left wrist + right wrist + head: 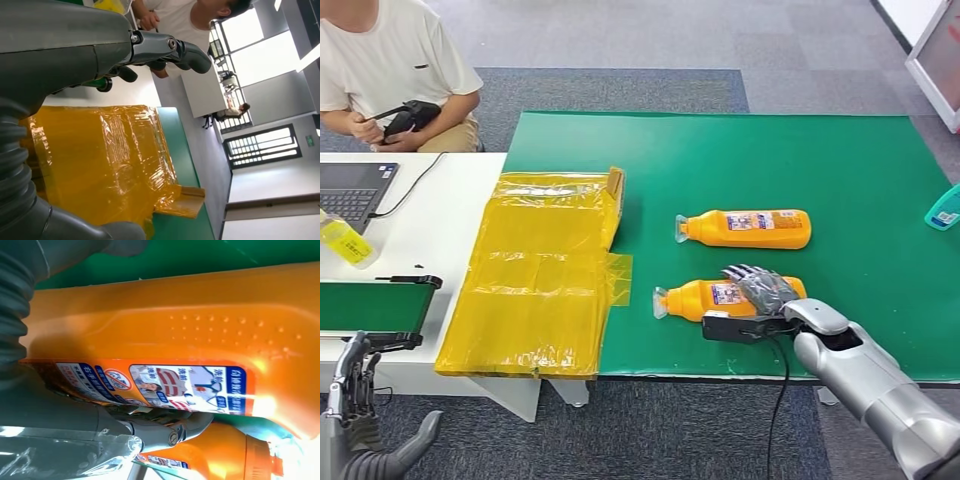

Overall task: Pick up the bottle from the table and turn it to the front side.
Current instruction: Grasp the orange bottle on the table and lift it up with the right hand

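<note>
- My right hand (pixel 761 290) is lying over the near orange bottle (pixel 697 299), fingers open across its body; the bottle is lying flat on the green desk (pixel 848 180).
- A second bottle (pixel 746 228) is lying just beyond it.
- My left hand (pixel 354 385) is hanging low, fingers apart, holding nothing.

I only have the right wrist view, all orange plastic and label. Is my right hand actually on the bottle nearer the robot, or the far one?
Observer: The near bottle. The right hand lies over its base end, the far bottle untouched.
Operator: Is it off the mat yet?
Observer: Cannot tell for sure; the head view shows it lying level on the green mat, cap pointing at the yellow plastic sheet.
Operator: And the left hand?
Observer: The left hand hangs low beside the white table, holding nothing.
</note>
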Controlling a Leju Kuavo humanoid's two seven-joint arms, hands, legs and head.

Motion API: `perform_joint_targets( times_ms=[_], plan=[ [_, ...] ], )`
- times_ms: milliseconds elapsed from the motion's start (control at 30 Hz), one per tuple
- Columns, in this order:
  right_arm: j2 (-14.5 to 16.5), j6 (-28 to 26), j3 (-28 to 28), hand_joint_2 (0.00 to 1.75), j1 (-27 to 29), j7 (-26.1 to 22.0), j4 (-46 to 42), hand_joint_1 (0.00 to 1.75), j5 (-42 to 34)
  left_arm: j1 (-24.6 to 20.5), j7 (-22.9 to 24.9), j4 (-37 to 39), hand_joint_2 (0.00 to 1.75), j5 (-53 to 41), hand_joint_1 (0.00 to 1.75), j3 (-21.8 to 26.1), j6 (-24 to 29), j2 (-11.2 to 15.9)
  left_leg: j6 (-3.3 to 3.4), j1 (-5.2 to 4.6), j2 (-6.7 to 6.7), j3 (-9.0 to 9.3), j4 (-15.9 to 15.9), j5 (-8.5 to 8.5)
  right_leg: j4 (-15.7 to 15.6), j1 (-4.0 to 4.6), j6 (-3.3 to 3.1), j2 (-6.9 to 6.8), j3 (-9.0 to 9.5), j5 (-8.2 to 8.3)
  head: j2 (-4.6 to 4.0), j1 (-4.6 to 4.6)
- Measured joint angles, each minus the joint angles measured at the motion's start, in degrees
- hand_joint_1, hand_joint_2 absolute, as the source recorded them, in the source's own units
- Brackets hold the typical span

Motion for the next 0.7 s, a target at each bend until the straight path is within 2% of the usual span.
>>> perform_joint_targets(
  times_ms=[133,300,400,533,700],
  plan=[
    [1.0,-1.6,0.0,1.75,-0.1,0.6,1.5,1.75,1.4,0.0,0.0,0.0,1.75,-0.5,0.00,-0.3,0.1,0.0,-0.03,0.00,0.00,0.19,0.0,-0.03,0.0,0.00,-0.02,0.03,0.16,0.01,0.00,0.00],
    [1.7,-3.5,-0.1,1.75,0.3,0.6,2.5,1.75,3.2,0.0,0.0,0.1,1.75,-0.8,0.00,-0.8,0.0,0.0,-0.02,0.00,0.00,0.28,0.0,-0.02,0.0,0.00,-0.03,0.03,0.27,0.03,0.00,0.00],
    [2.2,-6.6,-0.3,1.75,1.2,1.2,2.2,1.75,6.4,0.2,0.0,0.1,1.75,-1.0,0.00,-0.9,0.3,0.0,-0.02,0.00,0.00,0.31,0.0,-0.01,0.0,0.00,-0.02,0.03,0.31,0.05,0.00,0.01],
    [3.2,-9.6,-1.2,1.75,4.0,2.7,-0.8,1.75,12.4,0.7,0.0,0.1,1.75,-1.2,0.00,-1.0,1.0,-0.1,-0.03,0.00,0.01,0.33,0.0,-0.01,0.0,0.00,-0.03,0.04,0.29,0.04,0.00,0.01],
    [4.5,-11.3,-2.6,1.75,7.9,2.1,-6.2,1.75,17.3,1.2,0.0,0.1,1.75,-1.6,0.00,-1.7,1.7,-0.1,-0.03,0.01,0.00,0.28,0.0,-0.02,0.0,0.02,-0.05,0.03,0.27,-0.03,0.00,0.01]
  ],
)
